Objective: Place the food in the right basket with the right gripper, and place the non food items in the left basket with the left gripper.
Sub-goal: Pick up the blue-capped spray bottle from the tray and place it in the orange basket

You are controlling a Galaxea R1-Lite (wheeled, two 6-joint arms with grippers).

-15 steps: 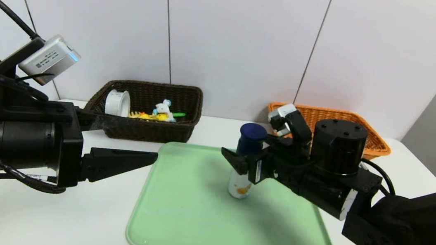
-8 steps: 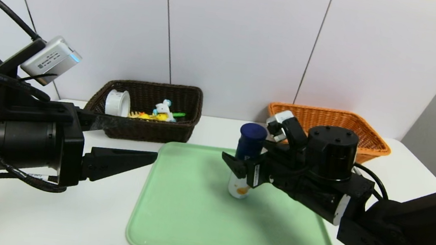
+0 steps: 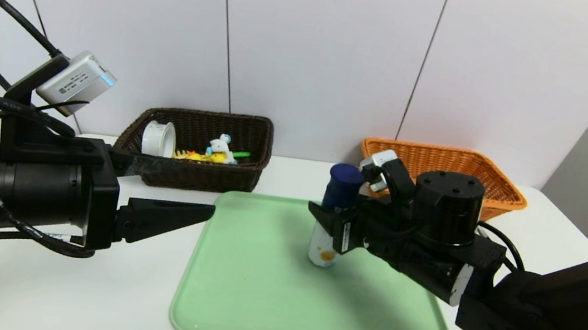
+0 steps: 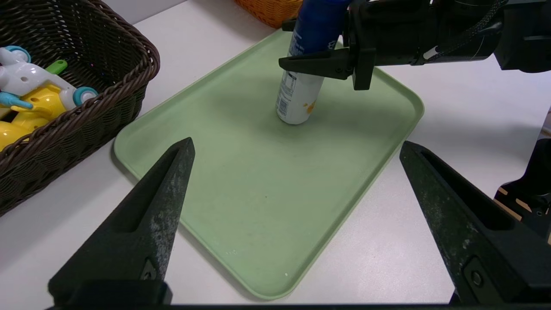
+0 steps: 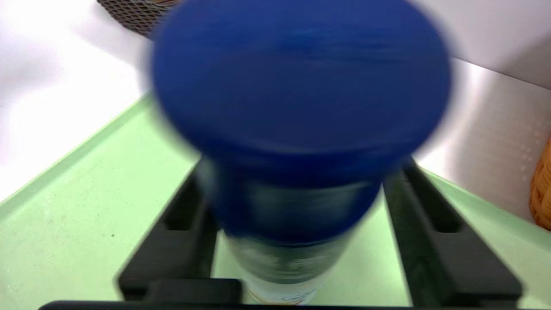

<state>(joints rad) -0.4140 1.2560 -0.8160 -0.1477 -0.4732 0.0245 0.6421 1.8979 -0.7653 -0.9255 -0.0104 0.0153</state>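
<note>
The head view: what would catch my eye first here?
A blue-capped bottle tilts on the green tray, gripped by the right tool. The left tool hangs open beside the tray. Behind stand a dark basket with toys and an orange basket.

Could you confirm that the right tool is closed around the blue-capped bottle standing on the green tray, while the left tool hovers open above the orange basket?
Not quite: the left tool hovers open beside the green tray, near the brown basket, not above the orange one, as the head view shows. The right tool is indeed around the blue-capped bottle on the tray.
</note>
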